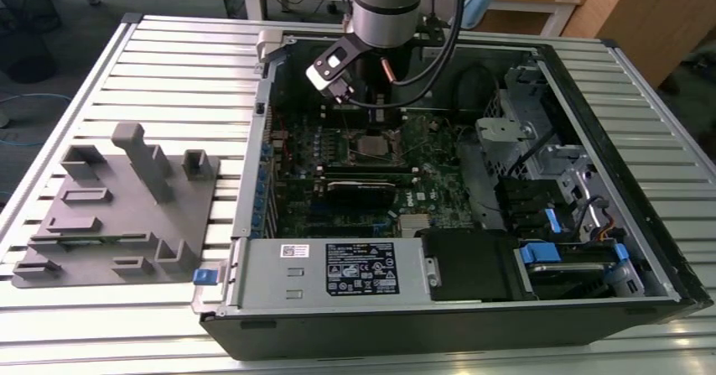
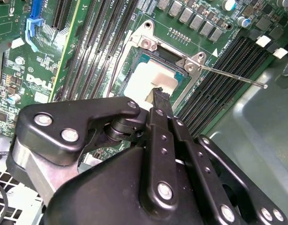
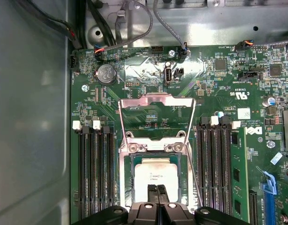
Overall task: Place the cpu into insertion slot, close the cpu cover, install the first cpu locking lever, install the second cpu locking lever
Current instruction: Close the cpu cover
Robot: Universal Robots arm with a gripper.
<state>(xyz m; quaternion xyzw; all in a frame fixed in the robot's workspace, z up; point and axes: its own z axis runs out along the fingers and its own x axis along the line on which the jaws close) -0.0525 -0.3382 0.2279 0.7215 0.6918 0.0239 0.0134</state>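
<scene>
Cpu sits in the insertion slot | cpu cover flipped open, clear in first wrist view | second wrist view catches a thin lever rod sticking out beside the socket | gripper fingers pinched together, empty, right over the chip

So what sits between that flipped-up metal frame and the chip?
In the first wrist view, a silvery hinge bar with screws lies between the cpu cover and the cpu.
</scene>
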